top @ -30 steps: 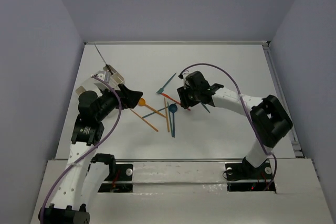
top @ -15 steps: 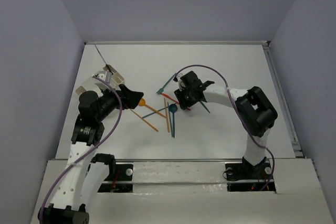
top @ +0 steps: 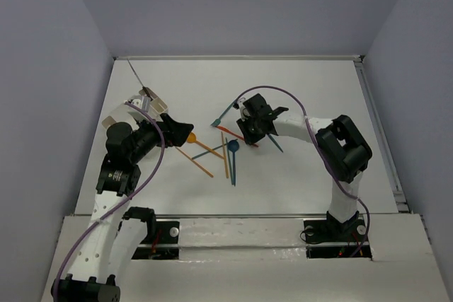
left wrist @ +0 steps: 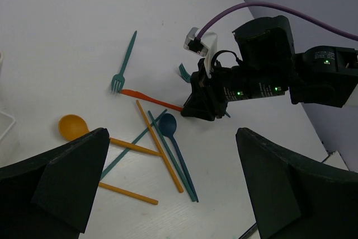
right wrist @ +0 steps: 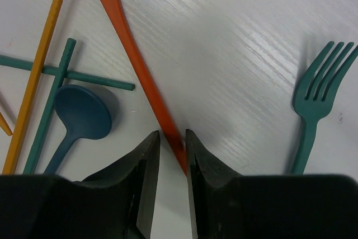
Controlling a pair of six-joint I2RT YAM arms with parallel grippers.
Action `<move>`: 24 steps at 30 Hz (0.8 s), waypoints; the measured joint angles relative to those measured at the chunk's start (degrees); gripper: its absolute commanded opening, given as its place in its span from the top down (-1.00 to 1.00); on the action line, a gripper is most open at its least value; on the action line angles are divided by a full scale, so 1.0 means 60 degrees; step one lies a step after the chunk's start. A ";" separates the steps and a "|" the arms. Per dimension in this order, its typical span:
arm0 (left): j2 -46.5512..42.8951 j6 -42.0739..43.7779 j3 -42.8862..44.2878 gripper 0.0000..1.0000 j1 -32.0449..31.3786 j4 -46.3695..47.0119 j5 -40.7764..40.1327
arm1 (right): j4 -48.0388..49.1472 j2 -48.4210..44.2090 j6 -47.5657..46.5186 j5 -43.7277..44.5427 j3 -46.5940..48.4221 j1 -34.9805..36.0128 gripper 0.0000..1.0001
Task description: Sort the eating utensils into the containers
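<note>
Orange sticks [left wrist: 159,148] and a blue spoon [right wrist: 84,113] lie crossed on the white table [top: 304,90]. Left claw [top: 177,127] hangs released, spread wide, beside an orange spoon [left wrist: 72,127]. Right claw [right wrist: 172,148] straddles the red knife [right wrist: 128,43]; whether it pinches, I cannot tell. Farthest left sits the white organiser [top: 145,100].

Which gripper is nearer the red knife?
Right. The right gripper straddles the red knife; the left gripper hovers by the orange spoon, well away.
</note>
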 measured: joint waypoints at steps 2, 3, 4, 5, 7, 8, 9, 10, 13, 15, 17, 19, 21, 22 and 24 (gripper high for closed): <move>0.0000 -0.0004 0.0000 -0.98 0.0000 0.0000 0.0004 | -0.0004 0.0000 -0.0004 -0.0029 0.0000 0.0000 0.47; 0.0000 -0.0004 0.0000 -0.98 0.0000 0.0000 0.0000 | -0.0004 0.0000 -0.0011 -0.0044 0.0000 0.0000 0.47; 0.0000 0.0000 0.0000 -0.98 0.0000 0.0000 0.0000 | -0.0011 0.0000 -0.0022 -0.0076 0.0000 -0.0007 0.48; 0.0000 -0.0004 0.0000 -0.98 0.0000 0.0000 0.0000 | -0.0015 0.0000 -0.0033 -0.0106 0.0000 -0.0025 0.51; 0.0000 -0.0004 0.0000 -0.98 0.0000 0.0004 0.0000 | -0.0029 0.0000 -0.0047 -0.0149 0.0000 -0.0047 0.57; 0.0000 -0.0004 0.0000 -0.98 0.0000 0.0004 0.0000 | -0.0044 0.0000 -0.0051 -0.0160 0.0000 -0.0051 0.63; 0.0000 -0.0004 0.0000 -0.98 0.0000 0.0004 0.0000 | -0.0062 0.0000 -0.0062 -0.0182 0.0000 -0.0051 0.67; 0.0000 -0.0004 0.0000 -0.98 0.0000 0.0004 0.0000 | -0.0073 0.0000 -0.0073 -0.0186 0.0000 -0.0051 0.73; 0.0000 -0.0004 0.0000 -0.98 0.0000 0.0007 -0.0004 | -0.0036 -0.0051 -0.0062 -0.0186 -0.0095 -0.0051 0.89; 0.0000 -0.0007 0.0000 -0.98 0.0000 0.0007 -0.0007 | -0.0004 -0.0204 -0.0058 -0.0270 -0.0310 -0.0051 1.00; 0.0000 -0.0015 0.0000 -0.98 0.0000 0.0011 -0.0015 | 0.0004 -0.0364 -0.0025 -0.0335 -0.0510 -0.0047 1.00; 0.0000 -0.0022 0.0000 -0.98 0.0000 0.0011 -0.0018 | 0.0000 -0.0579 0.0018 -0.0368 -0.0787 -0.0044 1.00; 0.0000 -0.0084 -0.0022 -0.97 0.0000 0.0040 -0.0025 | -0.0011 -0.0754 0.0087 -0.0393 -0.0984 -0.0040 1.00; -0.0004 -0.0120 -0.0073 -0.95 0.0000 0.0095 -0.0029 | -0.0066 -0.0882 0.0120 -0.0426 -0.1115 -0.0040 1.00; 0.0004 -0.0259 -0.0168 -0.90 0.0000 0.0113 -0.0022 | -0.0186 -0.1155 0.0204 -0.0448 -0.1351 -0.0033 1.00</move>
